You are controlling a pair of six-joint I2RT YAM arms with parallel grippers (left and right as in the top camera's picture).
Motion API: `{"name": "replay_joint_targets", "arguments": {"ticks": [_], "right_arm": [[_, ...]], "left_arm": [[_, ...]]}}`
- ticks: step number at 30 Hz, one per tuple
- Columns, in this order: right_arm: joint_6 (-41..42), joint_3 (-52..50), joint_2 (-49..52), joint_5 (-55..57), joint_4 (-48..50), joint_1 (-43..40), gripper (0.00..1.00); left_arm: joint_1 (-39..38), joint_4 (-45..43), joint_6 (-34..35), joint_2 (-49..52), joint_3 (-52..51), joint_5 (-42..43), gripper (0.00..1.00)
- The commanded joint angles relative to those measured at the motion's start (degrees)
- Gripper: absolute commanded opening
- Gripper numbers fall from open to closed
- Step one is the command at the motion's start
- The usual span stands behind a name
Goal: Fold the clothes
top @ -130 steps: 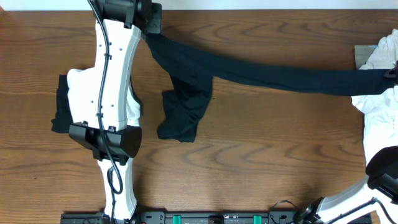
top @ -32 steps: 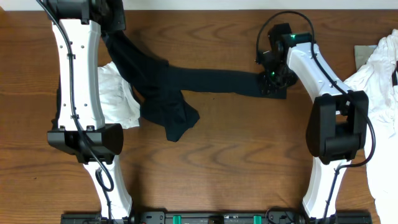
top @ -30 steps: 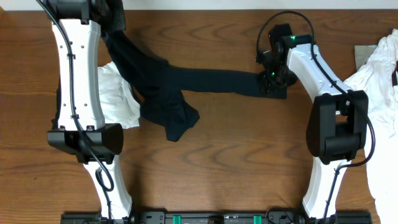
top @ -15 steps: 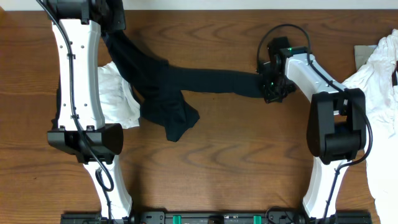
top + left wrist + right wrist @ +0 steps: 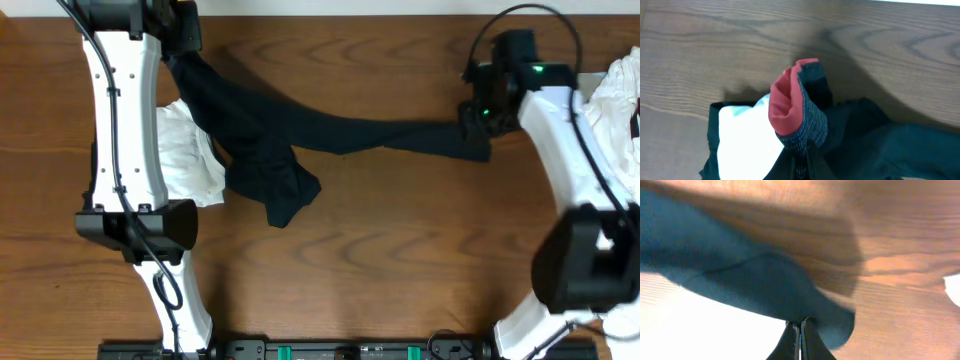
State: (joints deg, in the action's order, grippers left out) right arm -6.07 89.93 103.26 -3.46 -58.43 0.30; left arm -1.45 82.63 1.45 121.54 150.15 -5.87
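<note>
**Item 1.** Long black fabric trousers. You find them strung across the far half of the brown wooden table. They are held up at both ends. One leg runs rightward as a narrow dark band. The rest lies bunched in a heap on the table beside your left arm.

**Item 2.** Grey-and-red elastic waistband. It is at the far left corner of the table. Your left gripper is clamped on it. The wrist view shows the red lining rolled outward just above the closed fingertips, with grey knit below it.

**Item 3.** Right gripper. Its fingers are pressed together on the far end of the trouser leg, and the fabric drapes away to the left of that view. From overhead it sits at the far right of the table.

**Item 4.** Crumpled plain white garment. It lies on the table under your left arm, partly covered by the bunched black heap.

**Item 5.** Pile of white garments. It lies at the right edge of the table, just beside your right arm.
</note>
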Motion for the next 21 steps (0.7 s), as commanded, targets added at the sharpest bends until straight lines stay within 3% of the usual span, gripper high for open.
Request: {"name": "replay_joint_targets", "arguments": {"ticks": [1,6,15,21], "right_arm": [[6.2,1.1,-8.3,-0.6,-0.2,-3.3,0.01],[12.2,1.1,-17.7,-0.4,-1.6,-7.9,0.01],[13.8,1.1,-30.0,2.0,-5.2,-12.2,0.01],[16.3,1.1,-34.0,1.9,-5.4,-13.9,0.01]], "left_arm": [[-1.2,1.3,-0.7,-8.7,0.4,0.3,0.06],[-5.4,4.8,-0.7,-17.2,0.4,0.7,0.06],[-11.1,12.5,2.0,-32.2,0.4,-0.1,0.06],[-11.6,11.2,3.4,-38.8,0.4,-0.1,0.06]]}}
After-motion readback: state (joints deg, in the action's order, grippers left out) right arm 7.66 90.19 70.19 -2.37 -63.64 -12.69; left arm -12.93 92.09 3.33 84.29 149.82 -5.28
